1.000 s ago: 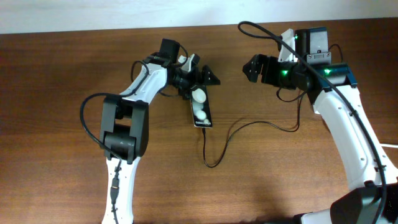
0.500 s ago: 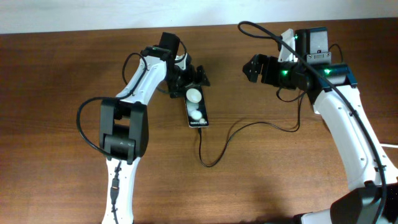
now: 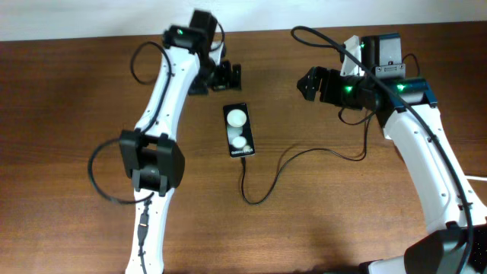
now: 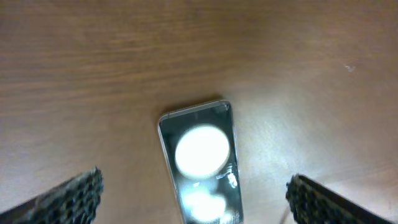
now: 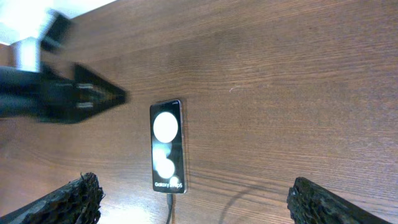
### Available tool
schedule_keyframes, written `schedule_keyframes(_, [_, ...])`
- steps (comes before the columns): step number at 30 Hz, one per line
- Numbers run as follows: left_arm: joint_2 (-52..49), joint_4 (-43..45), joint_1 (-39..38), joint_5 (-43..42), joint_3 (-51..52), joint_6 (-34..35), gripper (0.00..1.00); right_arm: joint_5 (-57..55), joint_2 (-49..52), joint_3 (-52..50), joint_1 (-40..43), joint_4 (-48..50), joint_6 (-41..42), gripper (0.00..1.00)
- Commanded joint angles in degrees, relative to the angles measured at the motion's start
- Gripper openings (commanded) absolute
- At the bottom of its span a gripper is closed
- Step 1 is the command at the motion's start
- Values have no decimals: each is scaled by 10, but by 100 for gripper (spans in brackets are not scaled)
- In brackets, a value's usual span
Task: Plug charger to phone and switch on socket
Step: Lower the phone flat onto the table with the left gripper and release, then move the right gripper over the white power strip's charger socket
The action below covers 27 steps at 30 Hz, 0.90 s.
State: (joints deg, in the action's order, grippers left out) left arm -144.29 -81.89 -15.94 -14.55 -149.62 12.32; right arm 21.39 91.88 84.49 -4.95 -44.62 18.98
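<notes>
The phone (image 3: 238, 131) lies flat on the wooden table with two round white reflections on its screen. It also shows in the left wrist view (image 4: 199, 165) and the right wrist view (image 5: 166, 146). The charger (image 3: 262, 183), a thin black cable, loops from the phone's near end toward the right arm, and its plug tip (image 5: 169, 200) sits at the phone's text end. My left gripper (image 3: 232, 76) is open and empty, behind and above the phone (image 4: 194, 183). My right gripper (image 3: 307, 82) is open and empty, to the phone's right (image 5: 196, 193). The socket is out of view.
The table's back edge meets a white wall just behind the left gripper (image 5: 74, 96). The right arm's thicker black cable (image 3: 319, 36) arcs over the table at the back right. The charger's loop lies in front of the phone.
My left gripper has moved off the phone's far end and pulled back and up toward the wall. The phone slid slightly left. The right arm has not moved.
</notes>
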Motion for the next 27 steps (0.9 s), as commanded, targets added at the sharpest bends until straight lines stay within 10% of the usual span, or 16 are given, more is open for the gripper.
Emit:
schedule_keyframes(1, [12,-74,3,6,-144,-101,99,-7,-13,11,1,2,-7,99])
schedule_keyframes(5, [24,-148,2,-33,-289,-121,99,-10,-13,11,1,-9,-8,99])
schedule_keyframes(16, [28,-148,2,-32,-286,-93,99,-15,-13,11,14,-32,-26,99])
schedule_keyframes(27, [28,-148,3,-20,-286,-93,99,140,0,11,268,-91,-132,99])
